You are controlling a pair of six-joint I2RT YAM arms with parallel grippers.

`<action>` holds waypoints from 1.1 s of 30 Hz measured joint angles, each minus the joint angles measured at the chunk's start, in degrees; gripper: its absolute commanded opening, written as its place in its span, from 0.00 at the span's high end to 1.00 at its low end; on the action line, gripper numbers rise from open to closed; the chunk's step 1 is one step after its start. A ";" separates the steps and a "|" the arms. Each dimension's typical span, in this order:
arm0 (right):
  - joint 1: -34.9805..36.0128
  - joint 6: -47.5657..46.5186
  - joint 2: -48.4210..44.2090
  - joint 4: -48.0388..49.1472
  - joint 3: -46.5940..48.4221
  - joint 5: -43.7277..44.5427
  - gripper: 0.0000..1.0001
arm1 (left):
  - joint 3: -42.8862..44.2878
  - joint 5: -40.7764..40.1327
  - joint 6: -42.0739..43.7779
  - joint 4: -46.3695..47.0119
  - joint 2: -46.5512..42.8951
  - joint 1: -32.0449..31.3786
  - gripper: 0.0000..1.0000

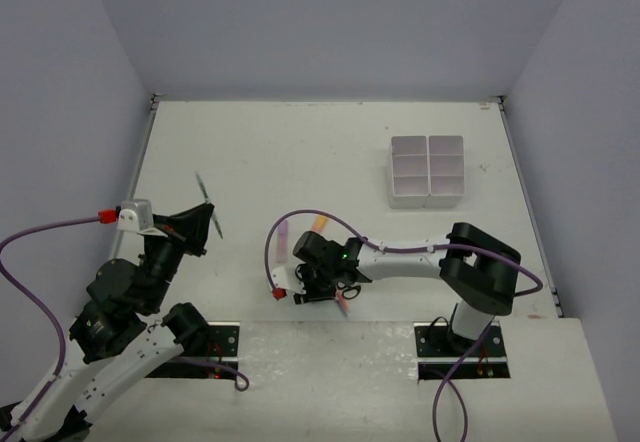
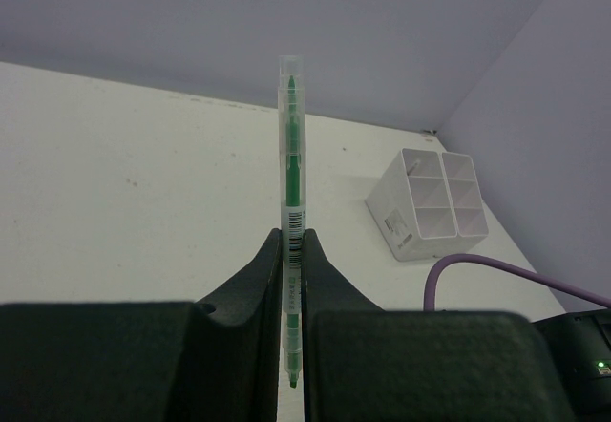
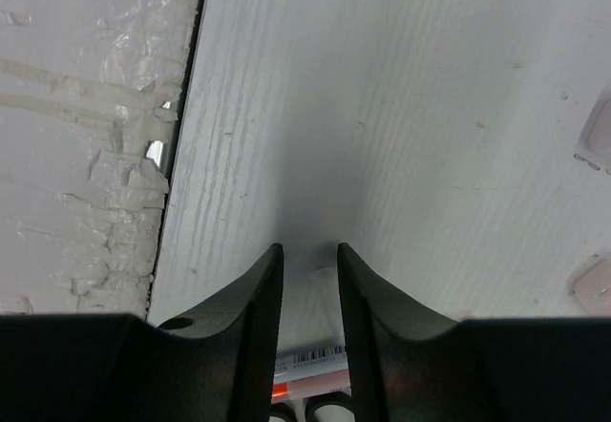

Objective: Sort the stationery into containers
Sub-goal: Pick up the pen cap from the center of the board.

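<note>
Left wrist view: the left gripper (image 2: 293,242) is clamped tight on a green pen (image 2: 291,155), whose long axis stands straight up out of the jaws. The right gripper (image 3: 310,250) has its jaws a little apart over a barcode-labelled pen (image 3: 310,357); whether it grips it I cannot tell. The organiser box (image 2: 420,226) lies well ahead and right of the held pen. The right arm is nearer to the box.

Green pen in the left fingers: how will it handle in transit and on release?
The green pen looks like a thin rigid plastic barrel: probably stiff and light. The fingers pinch it with a long end sticking out, so it may pivot if bumped. Round and smooth, it likely rolls once released.
</note>
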 measured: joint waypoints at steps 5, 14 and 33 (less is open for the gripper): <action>-0.20 2.70 0.14 1.53 0.05 -0.40 0.67 | 0.00 0.00 0.02 0.00 0.00 0.00 1.00; -2.03 3.99 -1.15 2.42 0.05 -1.68 0.63 | 0.00 0.00 0.02 0.00 -0.02 0.00 1.00; -6.62 -1.78 -4.18 -5.30 0.03 -1.52 0.60 | 0.00 0.00 0.02 0.00 -0.07 0.00 1.00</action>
